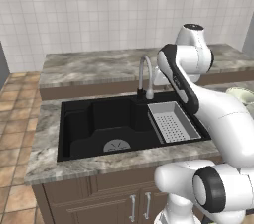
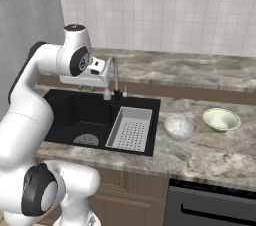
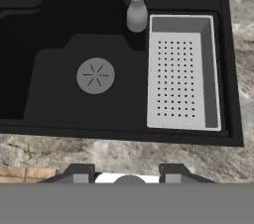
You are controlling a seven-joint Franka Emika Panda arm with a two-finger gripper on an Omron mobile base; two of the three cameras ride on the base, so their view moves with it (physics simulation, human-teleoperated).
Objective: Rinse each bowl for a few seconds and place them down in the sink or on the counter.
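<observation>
Two bowls stand on the counter (image 2: pixel 210 156) to the right of the sink (image 2: pixel 70 112): a plain whitish-grey bowl (image 2: pixel 179 126) nearer the basin and a cream bowl with a green inside (image 2: pixel 221 119) further right. The cream bowl's rim (image 1: pixel 244 94) peeks out behind my arm. My gripper (image 2: pixel 86 88) hangs above the black sink (image 3: pixel 49 69), left of the faucet (image 2: pixel 114 72) and well away from both bowls. In the hand view the gripper (image 3: pixel 128 173) is open, fingertips apart with nothing between them, looking down at the round grey drain (image 3: pixel 95 75).
A grey perforated tray (image 3: pixel 183 72) sits in the right part of the basin. The curved steel faucet (image 3: pixel 137 5) arches over the back edge. A raised counter ledge (image 1: pixel 99 67) runs behind the sink under the tiled wall. A dark oven front (image 2: pixel 215 210) is at lower right.
</observation>
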